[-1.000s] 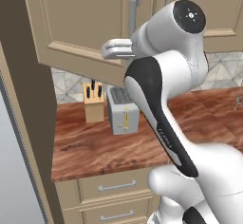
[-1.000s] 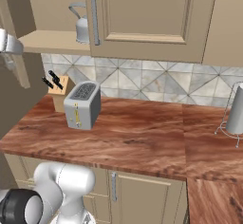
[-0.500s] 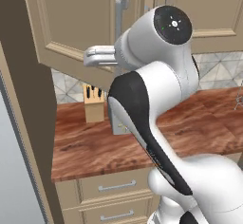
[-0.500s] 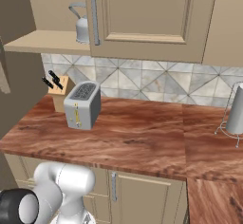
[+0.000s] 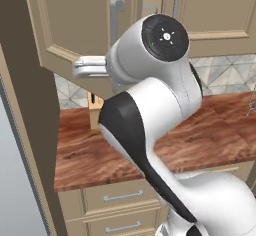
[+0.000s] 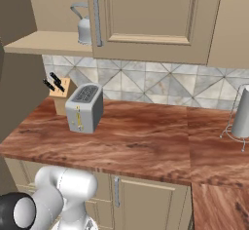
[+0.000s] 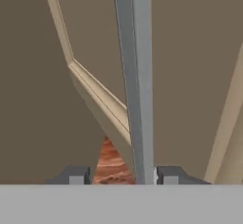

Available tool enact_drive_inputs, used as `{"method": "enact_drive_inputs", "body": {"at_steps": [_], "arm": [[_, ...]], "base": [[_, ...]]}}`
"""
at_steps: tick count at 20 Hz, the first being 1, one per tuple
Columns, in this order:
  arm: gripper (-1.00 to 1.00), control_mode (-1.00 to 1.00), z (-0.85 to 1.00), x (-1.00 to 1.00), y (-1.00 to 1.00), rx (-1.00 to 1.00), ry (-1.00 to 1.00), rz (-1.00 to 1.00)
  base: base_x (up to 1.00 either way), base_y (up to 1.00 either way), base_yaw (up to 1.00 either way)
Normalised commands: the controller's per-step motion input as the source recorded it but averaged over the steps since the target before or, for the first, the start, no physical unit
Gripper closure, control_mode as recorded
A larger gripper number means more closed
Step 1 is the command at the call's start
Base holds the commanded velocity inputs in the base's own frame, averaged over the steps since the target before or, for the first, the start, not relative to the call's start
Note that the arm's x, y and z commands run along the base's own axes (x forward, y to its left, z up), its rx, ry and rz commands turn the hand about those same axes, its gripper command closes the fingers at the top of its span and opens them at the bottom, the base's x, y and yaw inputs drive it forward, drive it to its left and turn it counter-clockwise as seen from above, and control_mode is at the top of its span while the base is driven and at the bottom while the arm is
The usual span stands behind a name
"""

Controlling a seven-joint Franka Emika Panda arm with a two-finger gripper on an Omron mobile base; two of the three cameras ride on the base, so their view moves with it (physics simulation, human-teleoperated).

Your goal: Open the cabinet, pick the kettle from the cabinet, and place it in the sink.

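Opening step: beige wall cabinet (image 6: 146, 19), left door swung wide; hand (image 7: 122, 174) spread, silver bar handle (image 7: 135, 76) between its fingertips, against one. Squat silver-grey kettle (image 6: 83, 25) stands on the cabinet shelf. Next: withdraw from the handle, reach for the kettle.

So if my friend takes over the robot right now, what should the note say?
Gripper: jaws apart around the silver bar handle of the left cabinet door; the handle sits nearer the right fingertip, not clamped.
Cabinet: left door swung open, right door shut.
Kettle: on the cabinet shelf, partly behind the shut door's edge, untouched.
Done: cabinet opened.
Left: back off the handle, reach in, grasp the kettle, carry it to the sink and set it in.
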Motion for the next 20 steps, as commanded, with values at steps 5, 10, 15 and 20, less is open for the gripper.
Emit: {"method": "enact_drive_inputs", "body": {"at_steps": [5, 10, 15, 20], "arm": [[-1.00, -1.00, -0.07, -0.58, -0.11, 0.06, 0.00, -0.05], [-1.00, -1.00, -0.06, -0.45, -0.40, 0.27, 0.02, -0.03], [-1.00, -1.00, -0.05, -0.13, -0.47, 0.32, 0.10, 0.00], [-1.00, -1.00, -0.05, 0.00, -0.46, 0.25, 0.11, 0.13]], "base": [[0.00, 0.00, 0.00], [0.00, 0.00, 0.00], [0.00, 0.00, 0.00], [0.00, 0.00, 0.00]]}}
